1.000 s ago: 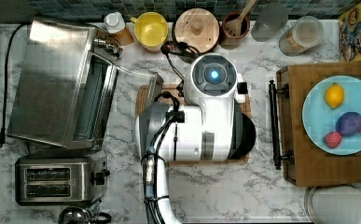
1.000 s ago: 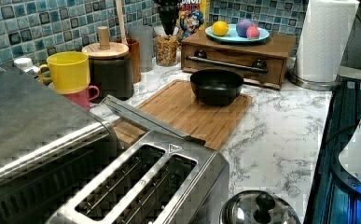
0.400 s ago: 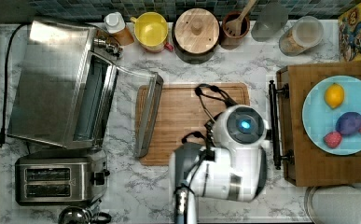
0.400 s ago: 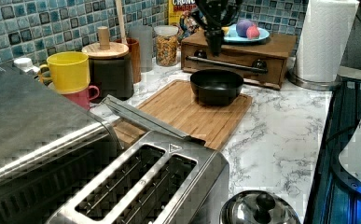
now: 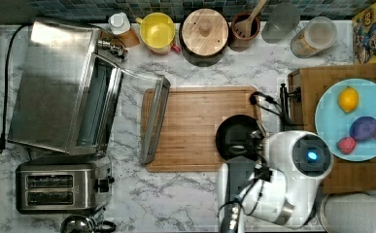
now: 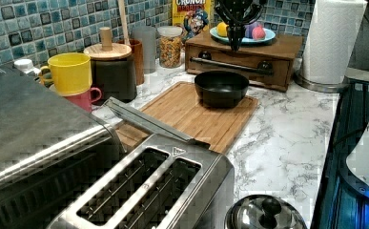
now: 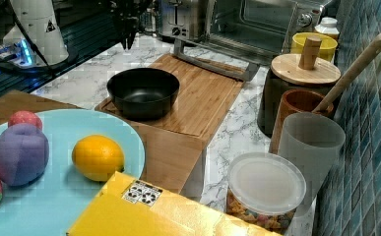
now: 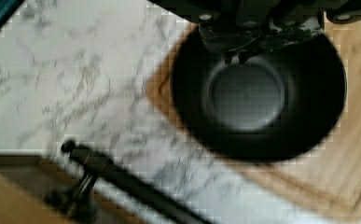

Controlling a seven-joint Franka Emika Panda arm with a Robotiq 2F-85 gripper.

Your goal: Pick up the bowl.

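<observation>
The counter (image 5: 185,194) carries a wooden cutting board (image 5: 195,126); the bowl (image 6: 221,88) sits on the board's corner nearest the fruit plate's stand, not yet lifted. Judging by this, only the approach is underway. The arm (image 5: 273,179) hangs high above the bowl, gripper (image 6: 235,43) pointing down, fingers pinched together, grasping nothing.

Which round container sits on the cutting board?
The black bowl, alone on the cutting board; the yellow cup stands on a pink cup and the wooden-lidded pot on the marble.
</observation>
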